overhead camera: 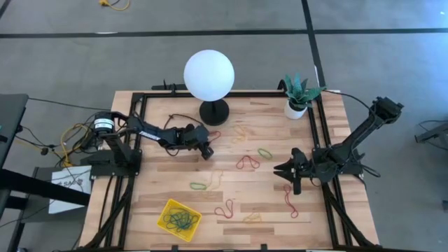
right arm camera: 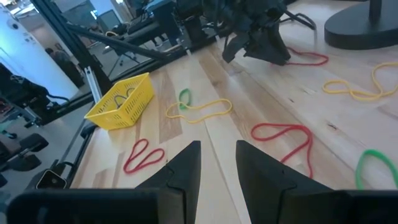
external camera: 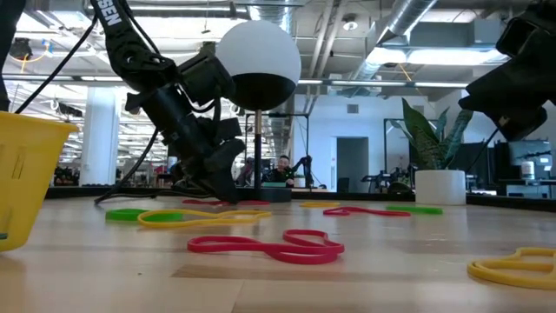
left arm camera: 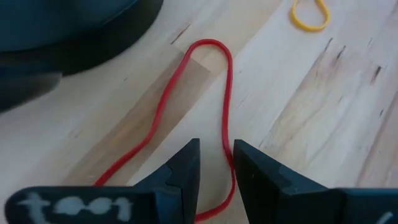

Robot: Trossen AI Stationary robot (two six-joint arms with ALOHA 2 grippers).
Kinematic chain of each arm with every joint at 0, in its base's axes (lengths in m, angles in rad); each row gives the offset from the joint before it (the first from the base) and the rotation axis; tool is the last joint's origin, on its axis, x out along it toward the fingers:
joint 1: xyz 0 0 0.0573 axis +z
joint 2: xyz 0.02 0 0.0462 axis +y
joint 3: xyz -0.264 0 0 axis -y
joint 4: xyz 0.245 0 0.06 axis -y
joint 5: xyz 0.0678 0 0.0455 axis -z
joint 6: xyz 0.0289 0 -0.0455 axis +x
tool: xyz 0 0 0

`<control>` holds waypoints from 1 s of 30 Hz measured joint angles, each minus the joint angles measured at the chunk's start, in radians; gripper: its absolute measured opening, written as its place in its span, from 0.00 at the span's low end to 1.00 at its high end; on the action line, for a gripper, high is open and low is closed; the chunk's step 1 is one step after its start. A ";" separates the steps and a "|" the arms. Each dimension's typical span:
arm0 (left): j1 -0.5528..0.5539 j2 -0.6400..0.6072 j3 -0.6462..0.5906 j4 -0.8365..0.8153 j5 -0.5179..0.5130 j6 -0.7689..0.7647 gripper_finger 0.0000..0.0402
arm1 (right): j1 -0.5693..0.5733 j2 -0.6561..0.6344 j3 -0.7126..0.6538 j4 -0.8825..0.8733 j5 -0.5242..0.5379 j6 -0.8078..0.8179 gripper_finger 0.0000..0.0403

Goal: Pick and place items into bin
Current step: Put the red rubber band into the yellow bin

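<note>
Dark fingers (left arm camera: 186,180) of the left gripper (left arm camera: 216,163) straddle a red band (left arm camera: 186,87), jaws narrowly open beside the lamp base (overhead camera: 214,112).
Looks lined up to pinch it; right gripper (overhead camera: 285,169) waits part-open, yellow bin (overhead camera: 179,219) well apart near the front edge.

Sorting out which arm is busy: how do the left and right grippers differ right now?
The left gripper is down at the table beside the lamp base, its fingers astride a red band; the right gripper hangs above the table with no band between its fingers. The left reaches in toward the middle; the right sits near its own side. Both have their fingers slightly apart, holding nothing.
</note>
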 joint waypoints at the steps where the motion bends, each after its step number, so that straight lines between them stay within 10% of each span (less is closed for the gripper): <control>1: -0.004 0.000 0.000 0.008 -0.001 0.001 0.22 | 0.000 0.000 0.000 0.000 0.000 0.000 0.23; 16: -0.017 0.002 -0.007 0.016 0.016 0.022 0.21 | 0.000 0.000 0.001 0.023 0.002 0.008 0.23; 24: -0.001 0.000 -0.007 0.011 0.063 0.024 0.02 | 0.000 0.000 0.001 0.023 0.003 0.008 0.23; 30: -0.033 -0.077 0.004 -0.020 0.263 0.069 0.00 | 0.000 0.001 0.001 0.011 0.007 0.100 0.23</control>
